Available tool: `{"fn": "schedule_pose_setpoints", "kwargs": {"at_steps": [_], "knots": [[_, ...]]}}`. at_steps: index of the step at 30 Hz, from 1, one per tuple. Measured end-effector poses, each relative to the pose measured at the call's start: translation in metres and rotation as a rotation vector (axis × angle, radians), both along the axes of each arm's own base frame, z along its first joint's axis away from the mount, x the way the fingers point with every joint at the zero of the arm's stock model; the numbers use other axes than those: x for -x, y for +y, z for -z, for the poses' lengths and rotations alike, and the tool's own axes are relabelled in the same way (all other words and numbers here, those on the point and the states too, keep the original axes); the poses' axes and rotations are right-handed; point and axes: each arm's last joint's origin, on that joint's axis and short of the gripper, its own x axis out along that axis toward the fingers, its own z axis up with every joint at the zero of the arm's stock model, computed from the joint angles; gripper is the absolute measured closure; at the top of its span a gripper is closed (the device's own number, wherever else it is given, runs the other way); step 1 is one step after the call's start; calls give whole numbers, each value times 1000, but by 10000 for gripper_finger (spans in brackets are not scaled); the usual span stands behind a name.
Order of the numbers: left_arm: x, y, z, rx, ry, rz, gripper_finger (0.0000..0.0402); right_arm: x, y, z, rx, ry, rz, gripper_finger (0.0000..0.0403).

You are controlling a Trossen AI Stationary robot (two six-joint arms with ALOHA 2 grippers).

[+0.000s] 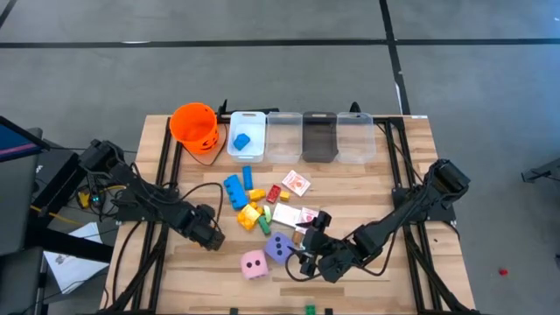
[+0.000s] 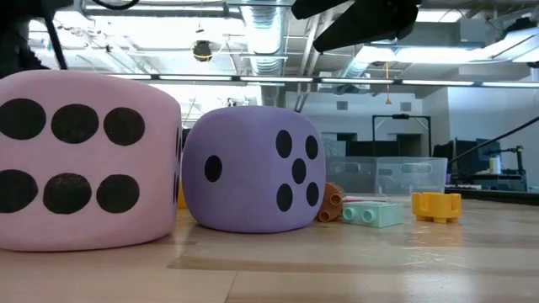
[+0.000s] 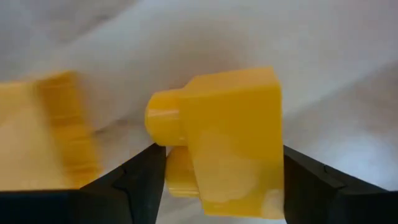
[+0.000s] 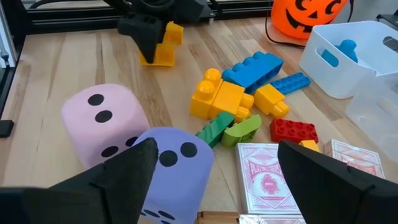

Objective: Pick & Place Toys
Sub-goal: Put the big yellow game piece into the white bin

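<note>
Left gripper (image 1: 213, 237), lower left of the high view, clamps a yellow block (image 3: 230, 140); set it down on the table close by, while the right gripper (image 1: 308, 248) gapes wide above the purple die (image 1: 279, 248)

Counter (image 1: 175, 271): light wood planks, black frame rails down both sides.

Orange bucket (image 1: 193, 124), pumpkin face printed in black: stands at the far left end of the back row, well beyond the left claw (image 1: 211, 236).

White bin (image 1: 246, 134): just beside the bucket.

Three clear bins follow in one line along the back edge: first clear bin (image 1: 283, 136), a darker middle bin (image 1: 319, 136), last clear bin (image 1: 355, 136). All sit side by side, far beyond the right claw (image 1: 313, 254).

Floor (image 1: 87, 70): grey, crossed by dark lines.

Low view: ceiling ducts (image 2: 278, 25) and strip lights behind the counter.
</note>
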Motion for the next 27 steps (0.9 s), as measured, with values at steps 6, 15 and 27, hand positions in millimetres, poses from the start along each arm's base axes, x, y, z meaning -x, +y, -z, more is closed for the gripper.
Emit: {"fn": "schedule_pose_setpoints", "kwargs": {"at_steps": [6, 15, 27], "knots": [[-7, -5, -3, 49, -90, 85, 164, 0, 0, 0, 0, -1, 1, 72], [-3, 1, -35, 51, -321, 144, 236, 0, -1, 0, 2, -1, 2, 72], [19, 23, -88, -52, -691, 133, 392, -2, -3, 0, 3, -2, 10, 72]]}}
